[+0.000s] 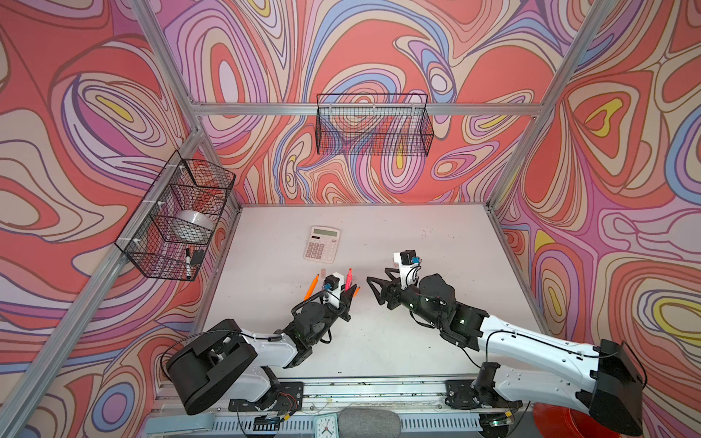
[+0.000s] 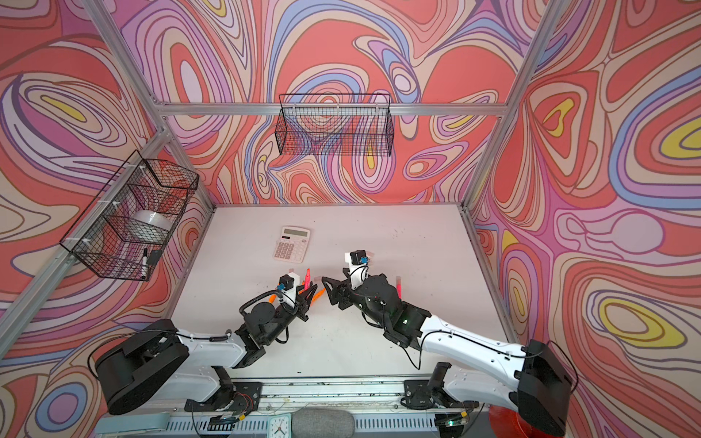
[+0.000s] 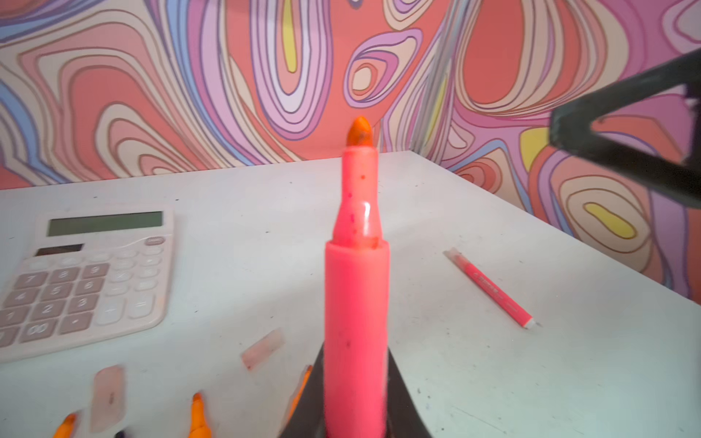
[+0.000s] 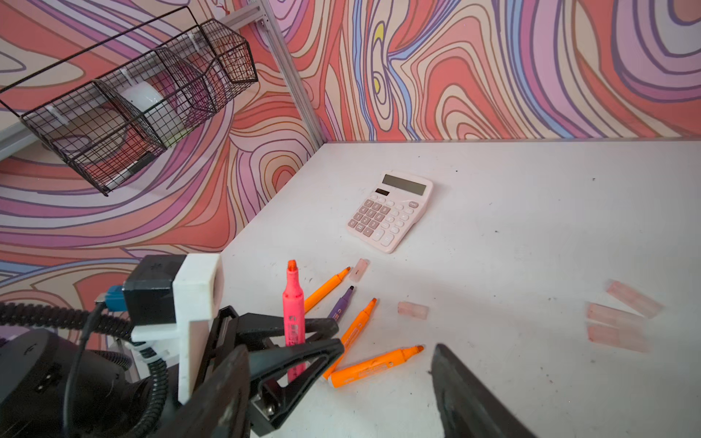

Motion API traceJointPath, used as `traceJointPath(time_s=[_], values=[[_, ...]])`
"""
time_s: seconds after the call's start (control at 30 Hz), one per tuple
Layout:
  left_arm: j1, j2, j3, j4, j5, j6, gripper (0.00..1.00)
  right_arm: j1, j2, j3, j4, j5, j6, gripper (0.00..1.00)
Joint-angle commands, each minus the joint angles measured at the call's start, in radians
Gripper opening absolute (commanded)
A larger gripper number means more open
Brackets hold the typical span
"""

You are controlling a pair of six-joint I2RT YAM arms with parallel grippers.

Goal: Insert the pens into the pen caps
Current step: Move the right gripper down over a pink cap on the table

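Where left end effector (image 4: 333, 335) clamps, pink pen (image 4: 293, 299) stands upright — uncapped.

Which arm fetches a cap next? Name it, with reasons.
Right. The right gripper is open and empty, with loose caps on the table nearby. The left gripper is shut on a pink pen, held upright with tip bare.

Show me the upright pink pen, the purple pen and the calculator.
upright pink pen (image 4: 293, 303), right wrist view, middle of its barrel.
purple pen (image 4: 341, 302), right wrist view, on its barrel.
calculator (image 4: 379, 219), right wrist view, on the keypad.
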Motion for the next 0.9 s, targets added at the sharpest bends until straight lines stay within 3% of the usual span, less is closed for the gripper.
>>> traceJointPath(time_s=[0.0,0.3,0.57,0.7,0.87], values=[[0.003,-0.014,0.002,0.155,-0.086,0.031,0.0,-0.016,0.007,-0.035,-0.007,0.08,0.011,0.76],[0.003,-0.07,-0.023,0.137,-0.197,0.078,0.0,-0.082,0.286,0.109,-0.128,0.05,0.067,0.74],[0.0,-0.07,-0.031,0.151,-0.221,0.089,0.0,-0.116,0.605,0.33,-0.242,-0.118,0.127,0.56],[0.001,-0.077,-0.039,0.143,-0.282,0.1,0.0,-0.116,0.712,0.406,-0.277,-0.169,0.173,0.53],[0.0,-0.091,-0.042,0.148,-0.274,0.116,0.0,-0.116,0.819,0.5,-0.318,-0.217,0.207,0.51]])
